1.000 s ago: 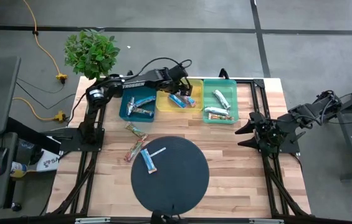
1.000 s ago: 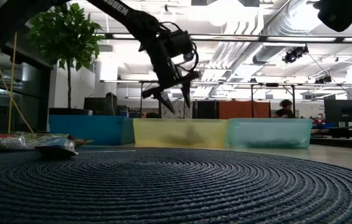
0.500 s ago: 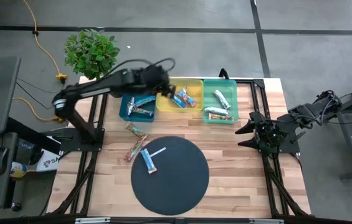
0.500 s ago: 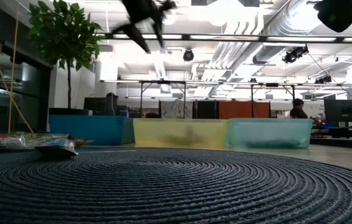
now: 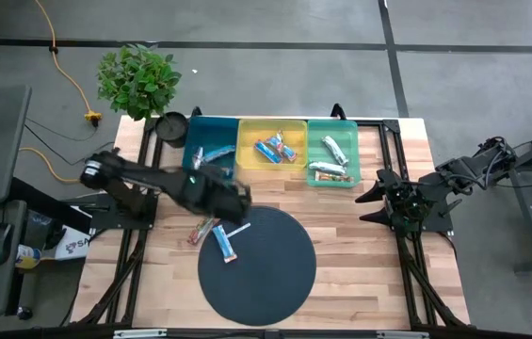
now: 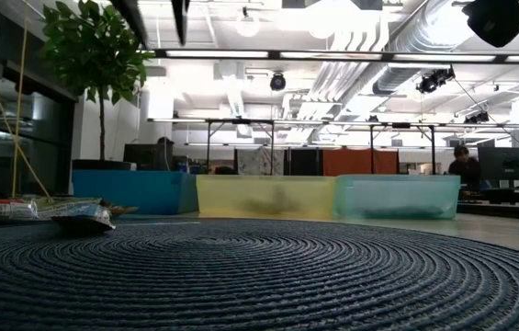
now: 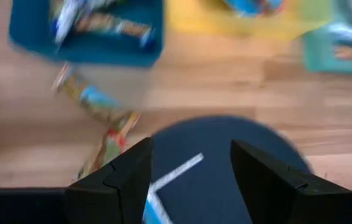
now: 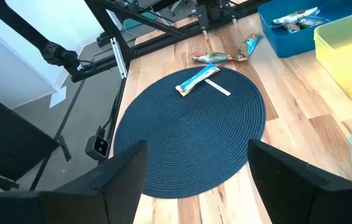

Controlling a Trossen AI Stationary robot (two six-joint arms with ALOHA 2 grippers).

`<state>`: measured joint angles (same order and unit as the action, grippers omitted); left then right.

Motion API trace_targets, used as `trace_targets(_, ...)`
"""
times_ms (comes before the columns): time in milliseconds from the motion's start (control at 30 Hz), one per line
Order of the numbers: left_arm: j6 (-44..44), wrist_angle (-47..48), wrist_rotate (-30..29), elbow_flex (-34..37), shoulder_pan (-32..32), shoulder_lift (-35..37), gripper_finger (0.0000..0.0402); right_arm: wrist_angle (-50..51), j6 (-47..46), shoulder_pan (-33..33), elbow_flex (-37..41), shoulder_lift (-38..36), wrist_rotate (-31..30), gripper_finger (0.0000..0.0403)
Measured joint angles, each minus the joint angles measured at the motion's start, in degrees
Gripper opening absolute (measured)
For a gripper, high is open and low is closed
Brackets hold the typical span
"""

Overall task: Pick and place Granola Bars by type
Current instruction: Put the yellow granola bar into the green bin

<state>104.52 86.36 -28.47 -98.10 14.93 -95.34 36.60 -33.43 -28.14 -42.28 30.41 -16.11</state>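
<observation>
Blue bar (image 5: 225, 244) on mat (image 5: 266, 282) | left end effector (image 5: 233, 196) hovering above, fingers apart, empty | descending squarely across bar's width | right end effector (image 5: 385, 200) waiting open, empty.

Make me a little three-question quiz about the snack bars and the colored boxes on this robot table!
1. True or false: a blue bar lies on the round dark mat.
2. Which bin sits in the middle? A) yellow B) blue C) green
3. How many multicolour bars lie on the bare wood outside the bins?

Key: 1 true. 2 A, the yellow bin. 3 two: one and another.
</observation>
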Motion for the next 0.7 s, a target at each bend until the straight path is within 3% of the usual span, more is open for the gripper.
trace_targets(167,10.6,0.4,4.9,0.1,3.9,-6.1,0.0208,0.0,-0.1,0.0,0.0,0.0,0.2,0.0260)
trace_targets(400,16.4,-3.9,11.9,0.1,5.0,-15.3,0.0208,-0.4,0.4,0.0,0.0,0.0,0.4,0.0260)
trace_targets(700,24.5,-6.0,24.2,1.3,4.6,-19.4,0.0209,-0.5,0.4,0.0,0.0,0.0,2.7,0.0260)
